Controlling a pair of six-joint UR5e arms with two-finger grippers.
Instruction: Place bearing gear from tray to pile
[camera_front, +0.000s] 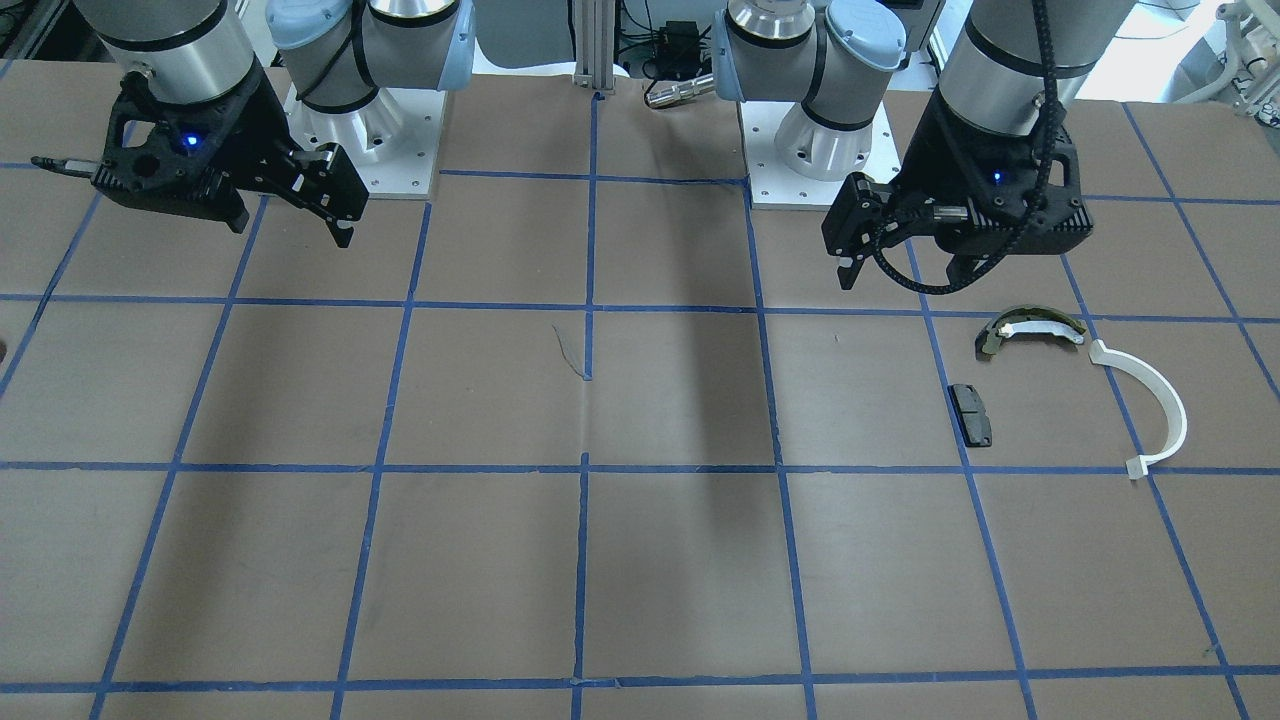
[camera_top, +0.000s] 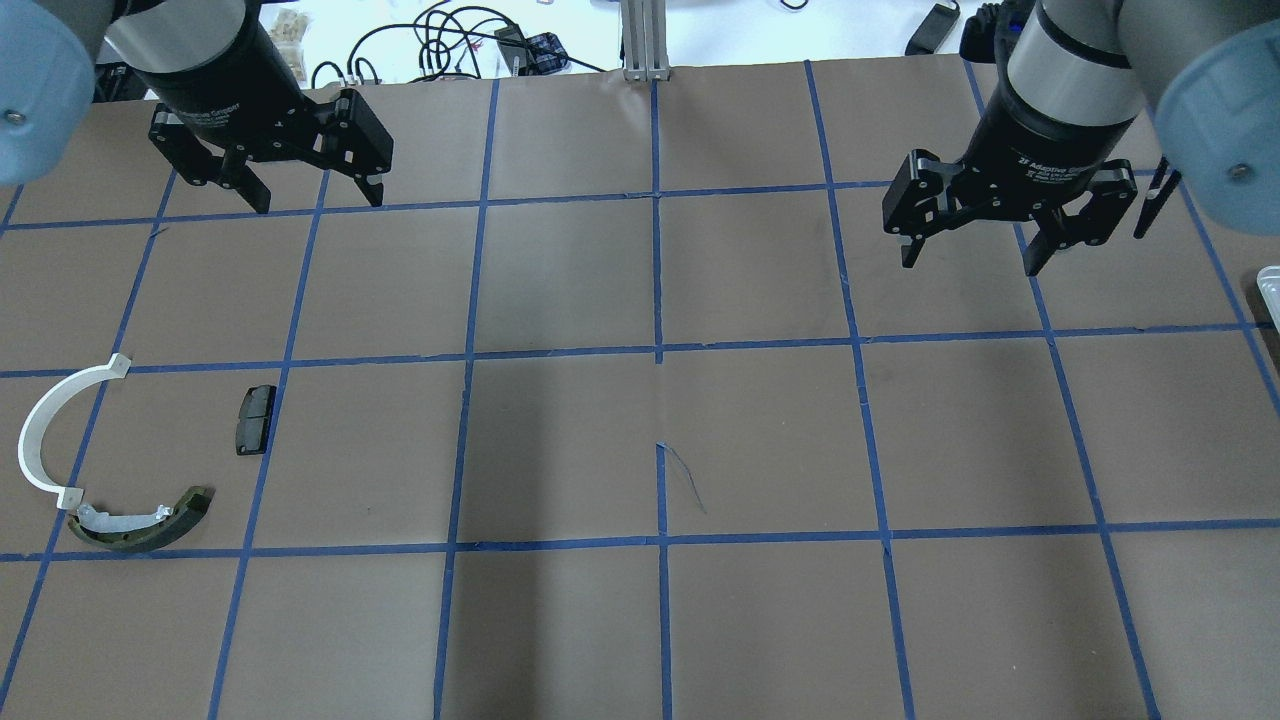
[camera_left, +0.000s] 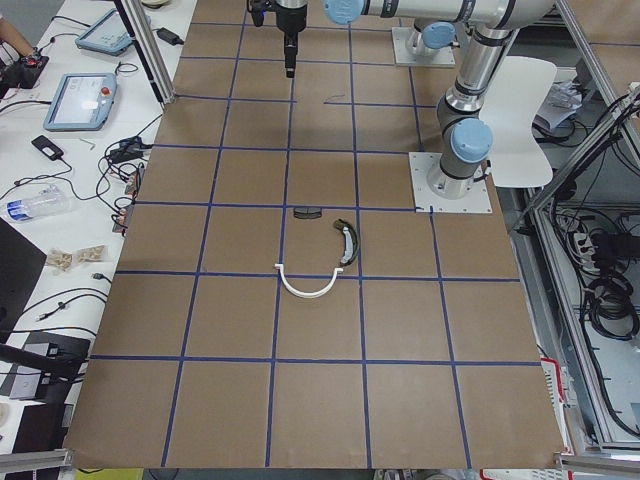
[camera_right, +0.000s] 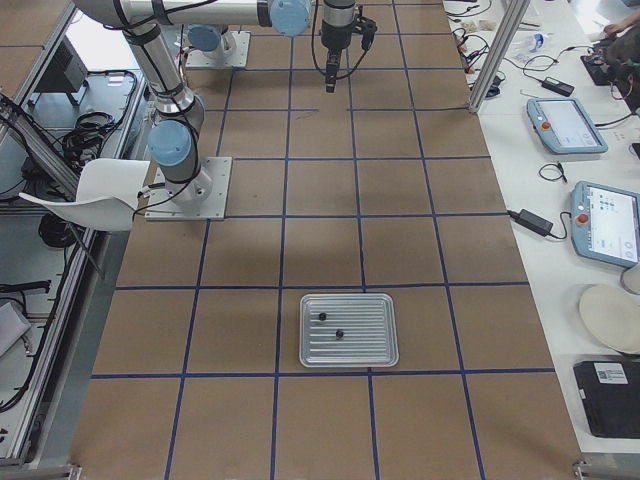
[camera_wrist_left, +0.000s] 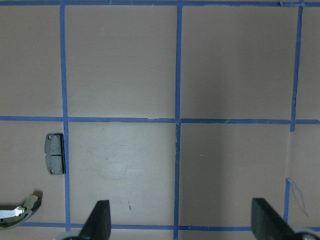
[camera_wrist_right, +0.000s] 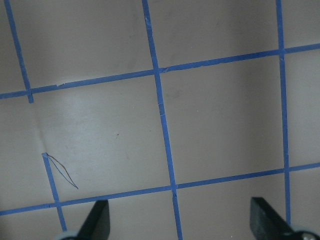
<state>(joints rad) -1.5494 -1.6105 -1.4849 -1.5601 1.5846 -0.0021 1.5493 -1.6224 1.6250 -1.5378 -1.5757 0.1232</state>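
Since both arms hang high over the far side of the brown gridded counter (camera_top: 760, 440), nothing is in a grip yet.

- Left hand (camera_top: 317, 200): fingers spread wide, empty. Right hand (camera_top: 970, 262): the same, wide and empty.
- Ribbed metal tray (camera_right: 370, 350): lies flat at the counter's end on the robot's right, well apart from both hands.
- Pile, at the opposite end, under the left arm's side: white half-ring (camera_top: 25, 440), olive-and-white curved shoe (camera_front: 1035, 322) with one end just beside the ring's end, and a flat black pad (camera_top: 255, 420) a little apart.
- Bearing gear (camera_right: 322, 318): small, dark and round, on the tray, with a second like piece (camera_right: 339, 333) near it. Too small to make out teeth or bore.

Judgement: the gear is likely stiff metal, light, smooth, and prone to roll or skid along the tray's ribs. Take it across its outer rim from straight above with the fingers narrowed first. The neighbouring piece is close enough to be nudged. The tray's raised rim limits any low sideways approach. Between tray and pile the grid shows only tape lines.
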